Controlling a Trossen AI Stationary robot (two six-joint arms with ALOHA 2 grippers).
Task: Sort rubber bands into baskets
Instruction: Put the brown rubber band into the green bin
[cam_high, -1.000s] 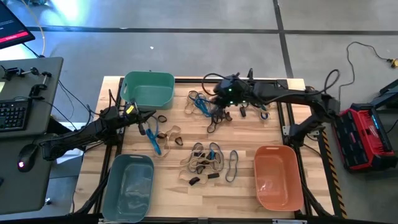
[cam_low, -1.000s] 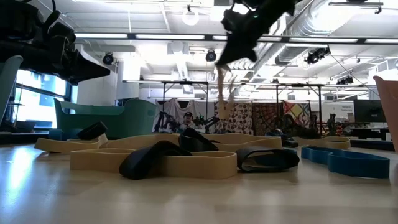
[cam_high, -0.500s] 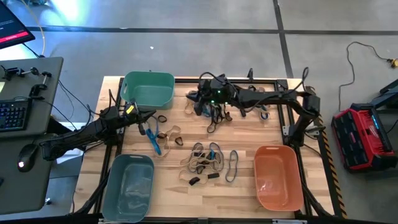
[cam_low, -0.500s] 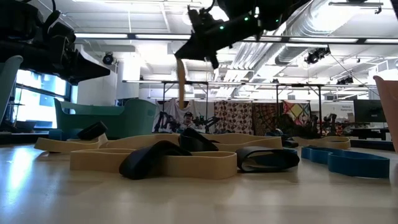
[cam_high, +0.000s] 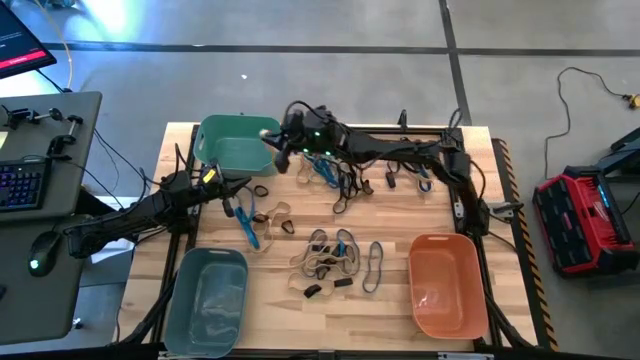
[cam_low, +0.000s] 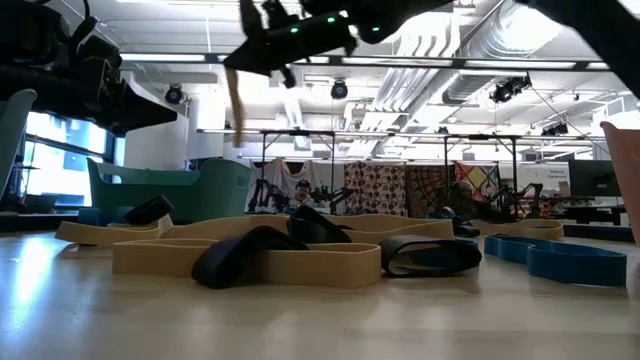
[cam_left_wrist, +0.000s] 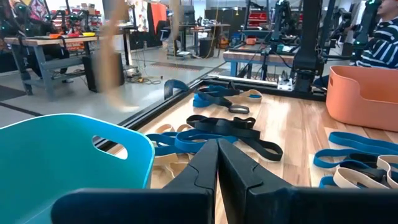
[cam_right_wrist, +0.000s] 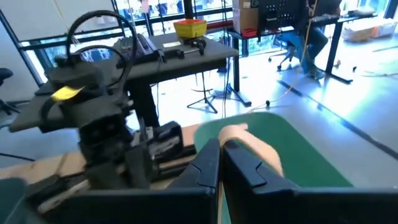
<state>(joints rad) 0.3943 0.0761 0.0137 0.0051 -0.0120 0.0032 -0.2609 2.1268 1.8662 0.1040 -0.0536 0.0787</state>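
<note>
Rubber bands, thin flexible loops in tan, blue, black and grey (cam_high: 330, 260), mostly loose on the pale wooden table (cam_high: 280, 320): one cluster near the middle, another toward the far edge (cam_high: 338, 178), a few strays left of centre. None visible yet inside any tub.

One tan rubber band (cam_low: 235, 100) pinched in the right gripper (cam_high: 273, 141), fingers closed tight on it, loop hanging limp below. Carried high and reaching far left across the table, just at the right rim of the teal-green rounded plastic basket (cam_high: 215, 125) at the far left. Held above the wall, probably so the dangling end clears the rim before release. Seen from the right wrist, tan loop directly over green interior. Judged as the drop step: opening the fingers here should let it fall inside.

Left gripper (cam_high: 245, 184) closed on nothing, parked low near the left side, between the teal-green basket and the grey-blue plastic basket (cam_high: 180, 300) at the near left. Likely kept clear of the other arm's path.

Orange plastic basket (cam_high: 415, 275) at the near right, well apart from both grippers.
</note>
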